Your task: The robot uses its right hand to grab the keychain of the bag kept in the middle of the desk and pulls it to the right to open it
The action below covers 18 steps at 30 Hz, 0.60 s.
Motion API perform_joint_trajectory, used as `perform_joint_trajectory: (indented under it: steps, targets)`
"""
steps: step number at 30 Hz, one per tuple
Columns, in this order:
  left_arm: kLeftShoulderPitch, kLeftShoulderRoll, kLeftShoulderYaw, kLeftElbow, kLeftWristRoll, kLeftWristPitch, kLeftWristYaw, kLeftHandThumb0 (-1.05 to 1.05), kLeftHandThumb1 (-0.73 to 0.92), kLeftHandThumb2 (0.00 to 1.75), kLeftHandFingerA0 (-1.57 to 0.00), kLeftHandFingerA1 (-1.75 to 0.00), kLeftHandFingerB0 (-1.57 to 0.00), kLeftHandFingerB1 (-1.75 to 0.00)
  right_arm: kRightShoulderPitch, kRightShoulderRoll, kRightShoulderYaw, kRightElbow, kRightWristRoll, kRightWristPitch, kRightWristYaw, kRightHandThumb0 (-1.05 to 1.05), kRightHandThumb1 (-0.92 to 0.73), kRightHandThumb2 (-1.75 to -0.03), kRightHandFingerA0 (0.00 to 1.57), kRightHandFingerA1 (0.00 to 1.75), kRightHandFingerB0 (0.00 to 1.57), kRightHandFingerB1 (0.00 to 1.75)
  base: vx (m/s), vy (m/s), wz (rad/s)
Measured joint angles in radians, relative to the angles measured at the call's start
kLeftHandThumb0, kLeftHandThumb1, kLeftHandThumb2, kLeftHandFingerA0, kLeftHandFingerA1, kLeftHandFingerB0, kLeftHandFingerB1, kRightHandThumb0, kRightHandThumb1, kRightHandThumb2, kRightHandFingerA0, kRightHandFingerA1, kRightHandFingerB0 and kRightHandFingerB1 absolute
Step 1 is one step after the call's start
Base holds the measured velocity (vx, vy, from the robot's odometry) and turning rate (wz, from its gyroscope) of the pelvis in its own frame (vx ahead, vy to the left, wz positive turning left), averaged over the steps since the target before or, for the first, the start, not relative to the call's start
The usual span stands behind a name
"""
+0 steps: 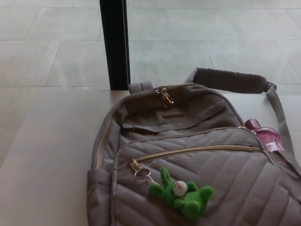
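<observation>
Lying flat on the desk [42, 155], the grey bag [197, 150] is seen with its top near the far edge and its bottom cut off by the near edge of the picture. A gold zip line [197, 149] is laid across the front pocket, and it looks shut. At the left end of that line a gold zip pull [134, 165] is found, with a small ring [140, 173] hooked to it. A green soft toy keychain [181, 193] is tied to the ring and is rested on the quilted front.

Neither robot hand is shown, so it cannot be told if they are open or closed. Nothing is held yet.

The toy is judged to be light, soft and squashy, so it can be pinched without harm. It would best be taken around its fat green middle, where the most can be held. The thin cord by the ring is likely too small to catch. The bag is soft and may slide or bunch up when pulled to the right, so a slow, steady pull along the zip line is judged best.

A pink bottle [267, 136] is tucked in the side pocket near the right edge.
</observation>
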State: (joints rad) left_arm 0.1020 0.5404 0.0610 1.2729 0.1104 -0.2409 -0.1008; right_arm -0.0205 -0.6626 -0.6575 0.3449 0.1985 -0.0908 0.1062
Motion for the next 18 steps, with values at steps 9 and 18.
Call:
perform_joint_trajectory:
  steps: [9,18]
  targets:
    - [-0.002,0.0,0.0,-0.001,0.0,0.0,0.0,-0.54,0.53,0.57,-0.74,-0.97,-0.61,-0.44,-0.07,0.0,0.136,-0.291,0.011,0.044,0.036,-0.6,-0.51,-0.55,0.45,0.41,0.36,0.31,0.0,0.0,0.0]
    - [-0.003,-0.001,-0.001,0.0,0.0,0.0,0.0,-0.56,0.52,0.56,-0.72,-0.91,-0.61,-0.44,-0.066,0.0,0.328,-0.592,0.008,0.072,0.09,-0.62,-0.52,-0.57,0.48,0.47,0.37,0.32,0.0,0.0,0.0]
